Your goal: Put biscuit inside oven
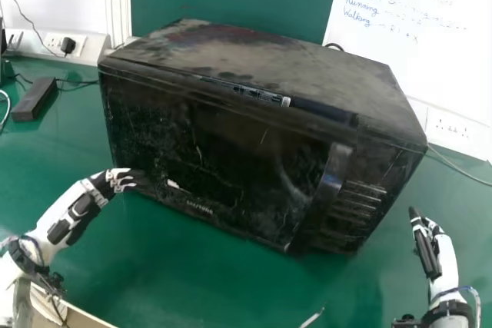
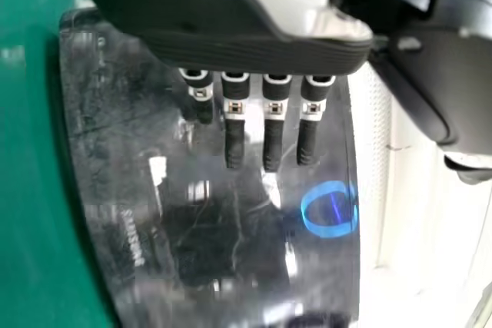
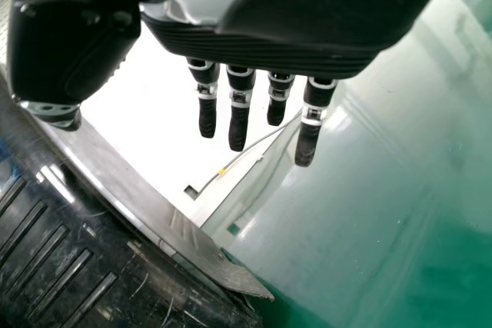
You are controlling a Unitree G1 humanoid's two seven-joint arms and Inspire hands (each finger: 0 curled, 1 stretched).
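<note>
The black oven [image 1: 223,144] stands on the green table with its door shut and the door handle [image 1: 327,186] toward its right side. My left hand [image 1: 96,186] is at the oven's lower left front corner, fingers extended toward the door. In the left wrist view that left hand [image 2: 254,113] has straight fingers over the dark oven front [image 2: 207,251]; contact cannot be told. My right hand [image 1: 430,243] is apart from the oven, to its right. The right wrist view shows the right hand [image 3: 238,109] with straight fingers, beside the oven's buttons [image 3: 46,259].
A dark power adapter [image 1: 34,99] with cables lies at the back left. Wall sockets [image 1: 453,128] and a whiteboard [image 1: 430,28] are behind the table. A cardboard-coloured box edge [image 1: 81,317] shows at the bottom left, and a thin white object [image 1: 311,318] at the bottom.
</note>
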